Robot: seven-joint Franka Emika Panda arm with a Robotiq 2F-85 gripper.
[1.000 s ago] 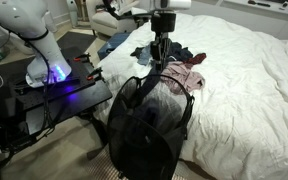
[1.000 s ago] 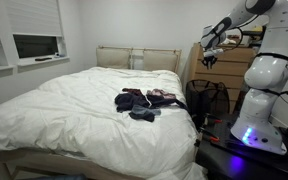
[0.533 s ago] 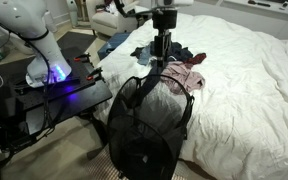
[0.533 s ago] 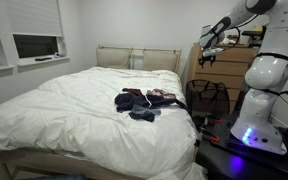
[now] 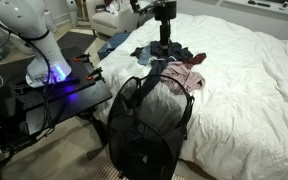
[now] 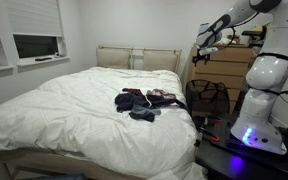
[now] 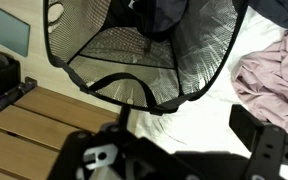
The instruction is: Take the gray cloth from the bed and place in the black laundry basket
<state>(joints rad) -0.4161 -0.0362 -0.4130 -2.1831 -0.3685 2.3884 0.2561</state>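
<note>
The black laundry basket [image 5: 149,125] [image 6: 209,97] stands against the side of the bed [image 5: 254,80] [image 6: 74,110]. In the wrist view its round rim and mesh [image 7: 134,55] fill the upper half, and a dark gray cloth [image 7: 169,15] lies inside its mouth. My gripper [image 5: 164,48] [image 6: 200,55] hangs above the basket's bed-side rim. Its jaws stand wide apart in the wrist view [image 7: 184,135], with only white duvet [image 7: 204,110] showing between them.
A pile of dark garments [image 5: 174,58] [image 6: 139,102] and a pink patterned cloth [image 5: 187,76] [image 7: 269,75] lie on the duvet beside the basket. A blue garment [image 5: 114,43] lies behind. The robot base [image 5: 44,60] and its dark table [image 5: 54,100] stand close to the basket.
The jaws have gone from nearly shut to wide open. The gripper has risen a little above the basket.
</note>
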